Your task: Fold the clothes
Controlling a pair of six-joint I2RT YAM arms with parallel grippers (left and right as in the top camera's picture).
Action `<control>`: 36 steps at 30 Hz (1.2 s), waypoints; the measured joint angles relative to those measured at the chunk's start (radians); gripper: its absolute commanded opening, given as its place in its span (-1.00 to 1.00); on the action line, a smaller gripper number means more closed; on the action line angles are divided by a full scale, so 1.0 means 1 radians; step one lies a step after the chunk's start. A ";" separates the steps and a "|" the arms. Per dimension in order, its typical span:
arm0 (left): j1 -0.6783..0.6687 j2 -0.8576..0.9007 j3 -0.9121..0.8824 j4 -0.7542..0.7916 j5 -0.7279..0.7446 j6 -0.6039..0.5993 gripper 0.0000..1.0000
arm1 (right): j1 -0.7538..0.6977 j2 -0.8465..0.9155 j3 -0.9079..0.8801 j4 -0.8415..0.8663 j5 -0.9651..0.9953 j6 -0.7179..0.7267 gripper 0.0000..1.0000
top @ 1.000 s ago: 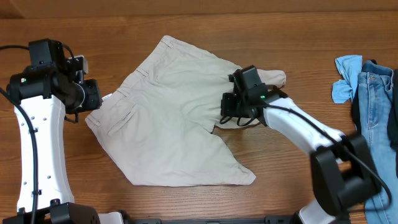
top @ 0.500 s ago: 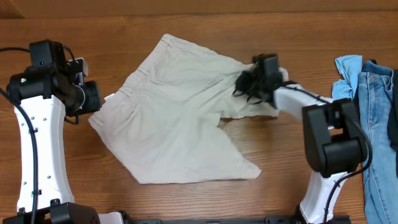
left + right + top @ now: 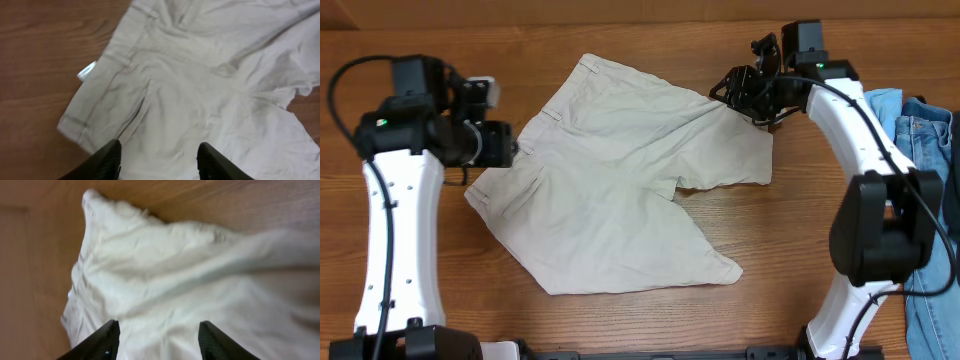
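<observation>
Both pairs of jaws stand apart, gripping nothing. Shorts (image 3: 620, 190) lie spread and wrinkled mid-tabletop (image 3: 800, 240). The waistband sits beside the left jaws; the far leg's hem corner is under the right jaws. Risk, by my judgement: a pinch here may catch only the top layer, dragging the fold lopsided. A wide right swing could snag the blue jeans (image 3: 925, 150) nearby.
</observation>
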 measured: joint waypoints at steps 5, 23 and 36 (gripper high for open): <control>-0.119 0.175 0.002 0.124 0.016 0.092 0.17 | 0.004 -0.190 0.006 -0.158 -0.013 -0.047 0.12; -0.200 0.634 0.041 0.500 -0.145 0.030 -0.92 | 0.205 -0.418 0.020 -0.577 0.131 -0.117 0.36; 0.287 0.661 0.090 0.403 -0.128 -0.481 -0.92 | 0.356 -0.419 -0.484 -0.298 0.258 -0.106 0.54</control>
